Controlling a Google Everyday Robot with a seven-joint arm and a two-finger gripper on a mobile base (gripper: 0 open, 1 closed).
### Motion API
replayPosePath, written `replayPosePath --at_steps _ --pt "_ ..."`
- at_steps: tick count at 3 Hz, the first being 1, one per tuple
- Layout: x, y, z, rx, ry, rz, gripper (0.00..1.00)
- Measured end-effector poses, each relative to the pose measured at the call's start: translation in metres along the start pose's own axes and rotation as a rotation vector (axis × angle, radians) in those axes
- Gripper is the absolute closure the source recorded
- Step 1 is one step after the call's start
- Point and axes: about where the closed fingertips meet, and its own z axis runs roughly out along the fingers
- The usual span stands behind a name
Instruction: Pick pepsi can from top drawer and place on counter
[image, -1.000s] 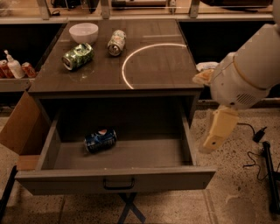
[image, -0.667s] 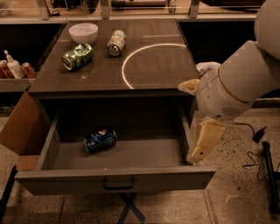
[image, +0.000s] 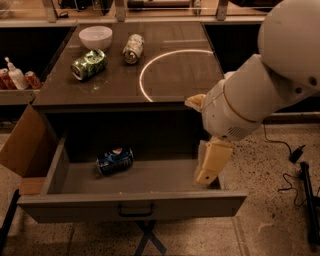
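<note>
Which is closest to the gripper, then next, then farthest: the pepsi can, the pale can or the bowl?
From the gripper, at the right end of the drawer:
1. The pepsi can, lying in the drawer, to the gripper's left.
2. The pale can, on the counter, towards the back.
3. The bowl, at the counter's back left corner.

The pepsi can (image: 115, 160) lies on its side on the floor of the top drawer (image: 132, 204). It is dark blue with its round logo showing, and its length runs roughly across the drawer. It sits well apart from the gripper (image: 207, 172), off to the left in the camera view. The gripper hangs over the drawer's right end. The drawer is grey and shallow, pulled out, with a dark bar handle mid-front. The counter (image: 170, 75) is dark grey-brown with a white arc, and lies above and behind the gripper.
</note>
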Motion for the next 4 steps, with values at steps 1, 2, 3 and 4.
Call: replayPosePath --at_steps 1,2,3,4 --pt "-0.034 -0.005 0.017 0.011 -0.046 -0.014 0.00" --pt "-0.072 -0.010 0.027 0.003 -0.099 -0.029 0.00" --pt "-0.114 -0.008 0.045 -0.059 -0.179 -0.032 0.00" --pt "-0.114 -0.008 0.045 -0.059 -0.179 -0.032 0.00"
